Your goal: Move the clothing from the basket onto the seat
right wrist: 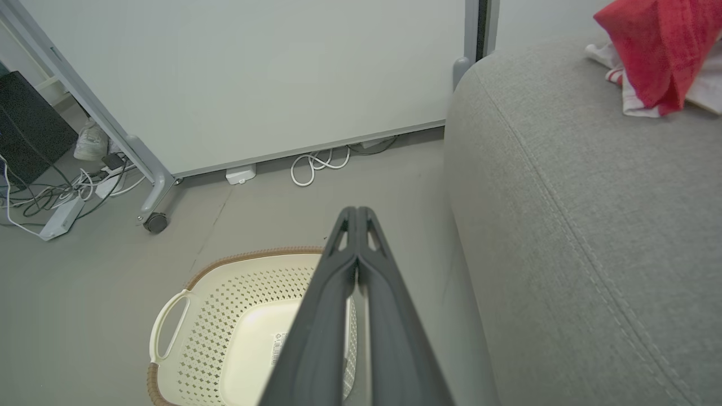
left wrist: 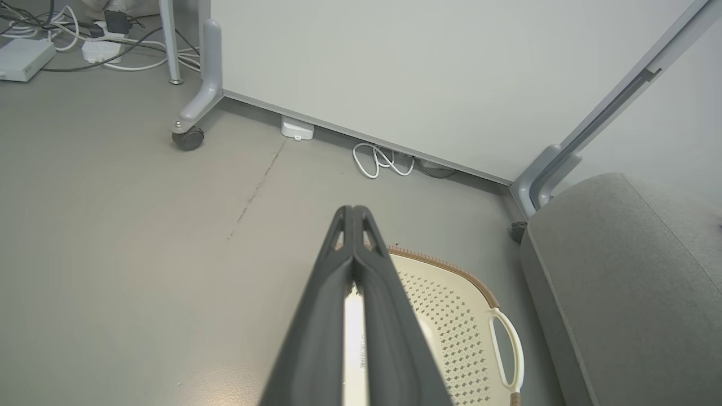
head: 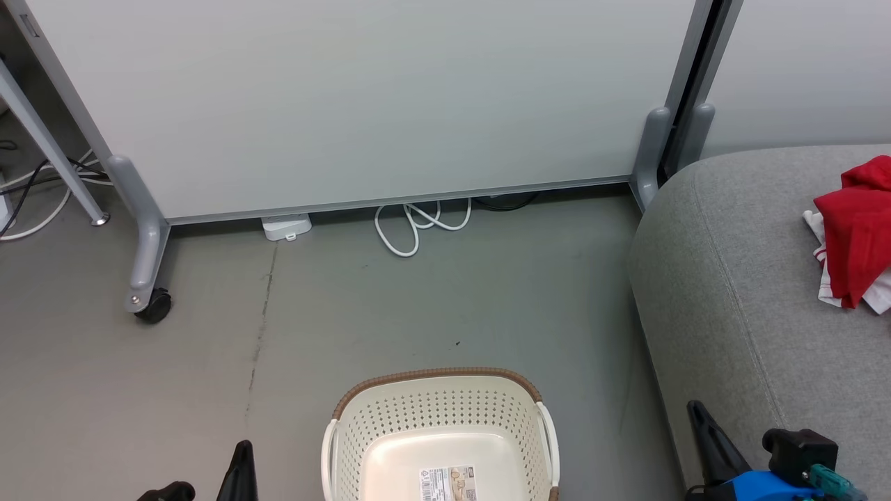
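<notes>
The cream basket (head: 438, 374) stands on the floor at the bottom centre, with nothing in it but a label on its base. The red clothing (head: 860, 229) with white trim lies bunched on the grey seat (head: 738, 278) at the right edge. My left gripper (head: 240, 452) is shut and holds nothing, low to the left of the basket. My right gripper (head: 696, 410) is also shut and holds nothing, by the seat's front edge. The left gripper (left wrist: 352, 211) points over the floor beside the basket. The right gripper (right wrist: 356, 211) hangs between the basket (right wrist: 254, 255) and the seat (right wrist: 564, 169), with the clothing (right wrist: 660, 45) far off.
A white partition panel (head: 362, 97) on grey castor feet (head: 150, 303) closes off the back. A coiled white cable (head: 418, 223) and a small white box (head: 285, 226) lie at its foot. More cables and a power strip (right wrist: 62, 208) sit far left.
</notes>
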Available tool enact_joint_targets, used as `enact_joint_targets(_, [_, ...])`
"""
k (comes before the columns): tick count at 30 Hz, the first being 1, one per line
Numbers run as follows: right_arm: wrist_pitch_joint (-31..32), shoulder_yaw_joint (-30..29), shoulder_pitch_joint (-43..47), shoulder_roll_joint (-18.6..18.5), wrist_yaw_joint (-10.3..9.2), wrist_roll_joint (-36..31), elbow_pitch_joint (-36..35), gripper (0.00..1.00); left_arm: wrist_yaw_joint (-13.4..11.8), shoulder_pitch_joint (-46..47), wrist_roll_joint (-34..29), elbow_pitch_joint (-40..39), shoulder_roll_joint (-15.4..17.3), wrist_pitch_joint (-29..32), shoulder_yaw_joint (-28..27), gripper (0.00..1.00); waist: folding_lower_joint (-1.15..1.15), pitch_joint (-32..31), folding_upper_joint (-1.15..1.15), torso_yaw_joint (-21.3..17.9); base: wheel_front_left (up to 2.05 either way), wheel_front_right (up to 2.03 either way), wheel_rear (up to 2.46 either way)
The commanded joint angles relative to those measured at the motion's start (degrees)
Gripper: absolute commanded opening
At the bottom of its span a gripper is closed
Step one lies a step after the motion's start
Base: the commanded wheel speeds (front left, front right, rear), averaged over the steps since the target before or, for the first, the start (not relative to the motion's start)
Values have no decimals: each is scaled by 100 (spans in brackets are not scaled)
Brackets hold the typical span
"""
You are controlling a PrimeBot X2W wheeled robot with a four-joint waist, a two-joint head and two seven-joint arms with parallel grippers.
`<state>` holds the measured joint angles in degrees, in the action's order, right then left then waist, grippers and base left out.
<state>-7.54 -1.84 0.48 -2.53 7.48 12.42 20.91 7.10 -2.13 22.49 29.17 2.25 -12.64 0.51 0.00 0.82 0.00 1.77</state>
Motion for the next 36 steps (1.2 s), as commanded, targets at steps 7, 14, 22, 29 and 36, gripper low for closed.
enact_joint_targets(7, [146,-63,-156,-13,0,893,-173,0,8,213,775,-259,29,195,-104,0,0,-4,0,-11,0,0,0])
enact_joint_targets(14, [273,-104,-218,-16,0,1611,-229,0,11,282,1403,-389,34,367,-164,0,0,-8,0,-21,0,0,0])
enact_joint_targets(22, [405,-148,-279,-19,1,2360,-288,0,16,357,2059,-525,40,550,-231,0,0,-12,0,-33,0,0,0])
enact_joint_targets(29, [514,-184,-329,-23,1,2967,-335,0,20,416,2588,-636,45,699,-284,0,0,-16,0,-43,0,0,0])
enact_joint_targets(36, [614,-217,-368,-25,1,3532,-379,0,24,465,3080,-738,49,836,-331,0,0,-20,0,-54,0,0,0])
